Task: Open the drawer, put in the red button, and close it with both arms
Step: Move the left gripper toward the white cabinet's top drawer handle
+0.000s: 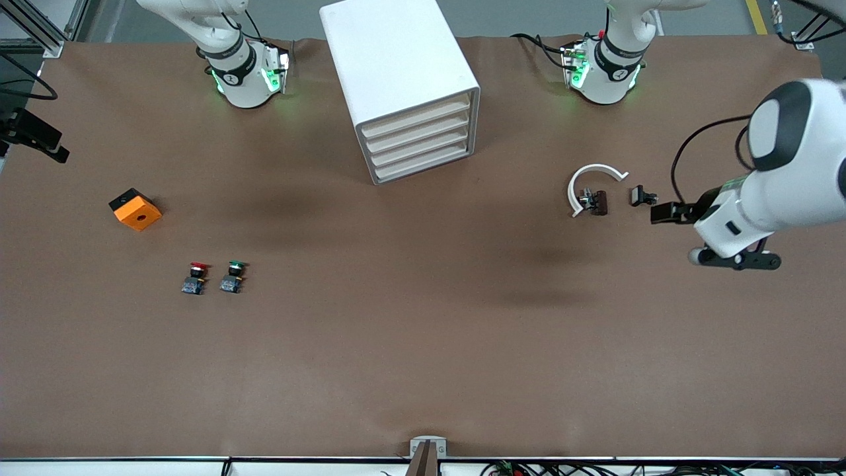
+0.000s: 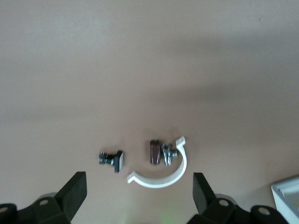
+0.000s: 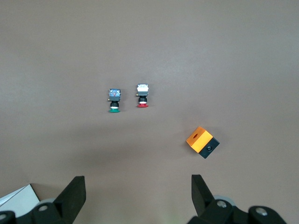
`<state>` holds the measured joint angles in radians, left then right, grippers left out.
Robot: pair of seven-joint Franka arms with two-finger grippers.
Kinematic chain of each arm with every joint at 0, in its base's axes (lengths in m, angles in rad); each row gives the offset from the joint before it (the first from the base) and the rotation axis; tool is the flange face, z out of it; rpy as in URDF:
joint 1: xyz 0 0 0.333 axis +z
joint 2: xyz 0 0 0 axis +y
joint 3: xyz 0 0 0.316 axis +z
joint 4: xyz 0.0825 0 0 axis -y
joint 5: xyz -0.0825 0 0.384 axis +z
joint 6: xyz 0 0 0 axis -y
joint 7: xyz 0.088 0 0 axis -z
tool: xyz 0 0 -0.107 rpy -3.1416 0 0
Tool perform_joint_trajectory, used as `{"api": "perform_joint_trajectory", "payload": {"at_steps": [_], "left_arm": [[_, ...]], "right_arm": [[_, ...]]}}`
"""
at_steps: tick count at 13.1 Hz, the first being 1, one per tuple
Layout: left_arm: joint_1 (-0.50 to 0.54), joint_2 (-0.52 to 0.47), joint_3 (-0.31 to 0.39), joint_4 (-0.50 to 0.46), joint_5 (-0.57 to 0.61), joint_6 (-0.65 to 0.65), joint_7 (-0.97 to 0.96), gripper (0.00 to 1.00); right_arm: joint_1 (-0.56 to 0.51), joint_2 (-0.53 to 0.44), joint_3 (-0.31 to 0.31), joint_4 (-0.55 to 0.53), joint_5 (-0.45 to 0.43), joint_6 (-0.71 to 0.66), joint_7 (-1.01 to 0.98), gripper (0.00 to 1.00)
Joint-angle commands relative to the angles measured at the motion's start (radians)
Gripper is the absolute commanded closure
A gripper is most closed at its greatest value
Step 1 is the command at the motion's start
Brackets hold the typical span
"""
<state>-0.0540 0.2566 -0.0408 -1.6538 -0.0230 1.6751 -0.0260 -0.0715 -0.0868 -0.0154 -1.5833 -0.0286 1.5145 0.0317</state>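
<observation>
Drawer [image 1: 418, 112] shut; red button [image 1: 196, 277] on the desk [image 1: 423, 344], nearer the camera, beside the green button [image 1: 232, 277]. Left gripper [image 2: 139, 193] and right gripper [image 3: 138, 196] hover with fingers wide apart, empty. Hook the top front squarely and pull straight out.

Plain brown matte table cover [image 1: 423, 344], unpatterned. White box cabinet [image 1: 396, 73] with four cream drawer fronts, the uppermost drawer [image 1: 415, 113] the same cream as the rest. Tiny red-capped button on a black and blue body [image 1: 195, 277]; beside it a like button with a green cap [image 1: 232, 277]. Orange cube with one black side and a dark round hole [image 1: 135, 209]. White curved plastic clamp [image 1: 590, 182] around a dark brown block with silver metal fittings [image 1: 595, 201]; small black and silver part [image 1: 641, 196] beside. Glossy white arms, black joint rings, green lights at the bases; black left gripper [image 2: 140, 196], black right gripper [image 3: 138, 196].
</observation>
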Motion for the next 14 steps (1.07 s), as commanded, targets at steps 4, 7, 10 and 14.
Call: {"api": "perform_joint_trajectory", "payload": {"at_steps": [4,7,10,14], "left_arm": [[-0.133,0.150,-0.005,-0.014,0.075,0.149,-0.269,0.00],[-0.190,0.196,-0.007,0.003,0.074,0.160,-0.429,0.00],[-0.240,0.257,-0.010,0.051,0.058,0.150,-0.628,0.00],[-0.251,0.340,-0.048,0.159,-0.090,0.045,-0.909,0.00]], "right_arm": [[0.007,-0.022,0.000,-0.015,-0.011,0.004,0.019,0.00],[0.006,-0.022,-0.001,-0.015,0.007,0.018,0.010,0.00],[0.007,-0.022,-0.001,-0.014,0.016,0.023,0.008,0.00],[0.006,-0.022,-0.001,-0.014,0.030,0.023,0.008,0.00]]}}
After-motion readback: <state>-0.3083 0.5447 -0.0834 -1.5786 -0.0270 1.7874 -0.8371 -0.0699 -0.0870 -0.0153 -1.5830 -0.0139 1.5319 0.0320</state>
